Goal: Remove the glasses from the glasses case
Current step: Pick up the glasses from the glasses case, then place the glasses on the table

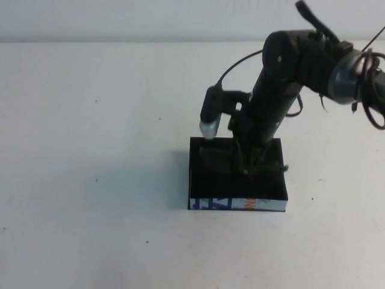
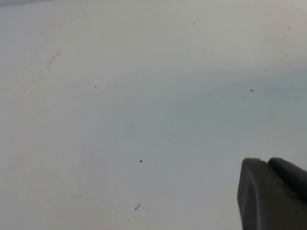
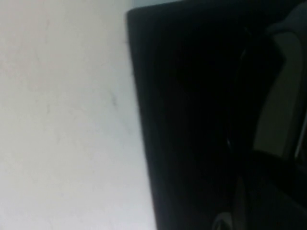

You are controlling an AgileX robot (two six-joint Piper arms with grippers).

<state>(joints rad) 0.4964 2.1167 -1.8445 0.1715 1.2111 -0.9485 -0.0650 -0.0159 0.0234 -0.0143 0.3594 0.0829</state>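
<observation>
The glasses case (image 1: 264,205), a shallow box that is black inside with a white front wall bearing blue and orange lettering, lies at the table's middle. My right gripper (image 1: 248,161) reaches down into it from the right. The dark glasses (image 1: 215,159) are inside the case by the gripper's fingers, and I cannot tell whether they touch. In the right wrist view the black case floor (image 3: 182,120) fills the right part of the frame, with a greyish lens (image 3: 280,96) of the glasses close to the camera. My left gripper (image 2: 266,161) is shut and empty over bare table, out of the high view.
The white table (image 1: 90,150) spreads around the case on all sides. The right arm (image 1: 283,72) and its cables hang over the back right of the case.
</observation>
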